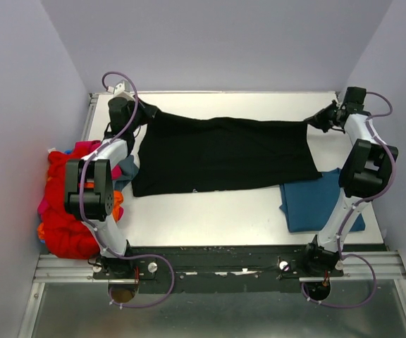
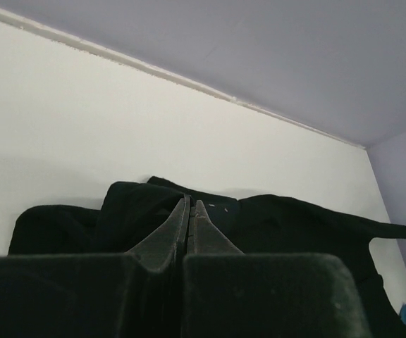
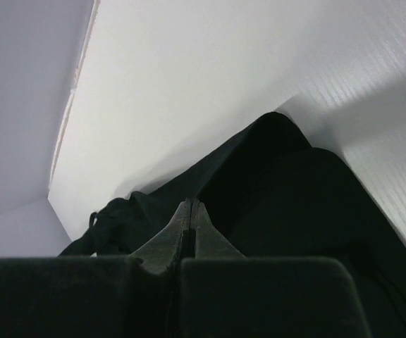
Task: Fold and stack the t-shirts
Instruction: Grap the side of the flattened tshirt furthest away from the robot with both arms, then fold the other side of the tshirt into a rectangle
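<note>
A black t-shirt (image 1: 224, 151) lies spread flat across the far half of the white table (image 1: 210, 218), plain side up. Its two far corners are pulled up and outward. My left gripper (image 1: 144, 113) is shut on the far left corner, and in the left wrist view its tips (image 2: 190, 202) pinch black cloth (image 2: 294, 225). At the far right corner my right gripper (image 1: 323, 116) is shut on the shirt too, with its tips (image 3: 192, 203) closed on the dark fabric (image 3: 294, 204). A teal-blue t-shirt (image 1: 316, 201) lies folded at the right, under the black shirt's near right corner.
A heap of red, orange and pink t-shirts (image 1: 69, 204) sits off the table's left edge, beside the left arm. A grey-blue piece (image 1: 127, 169) shows next to it. Lilac walls close in the back and both sides. The metal rail (image 1: 217, 267) runs along the near edge.
</note>
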